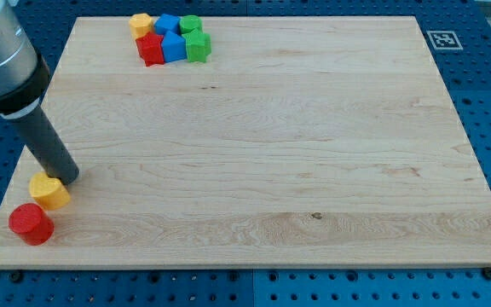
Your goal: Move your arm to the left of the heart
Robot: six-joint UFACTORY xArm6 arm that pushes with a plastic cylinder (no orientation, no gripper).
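Note:
A yellow block that looks heart-shaped [49,191] lies near the board's bottom left corner. My tip [68,177] stands just to its upper right, touching or almost touching it. The dark rod rises from there up to the view's top left. A second yellow block [141,23], whose shape I cannot make out, sits at the left end of a cluster at the view's top.
A red cylinder [31,223] stands just below and left of the heart, near the wooden board's [314,153] left edge. The top cluster also holds a red block [150,49], two blue blocks [174,47] and two green blocks [198,46].

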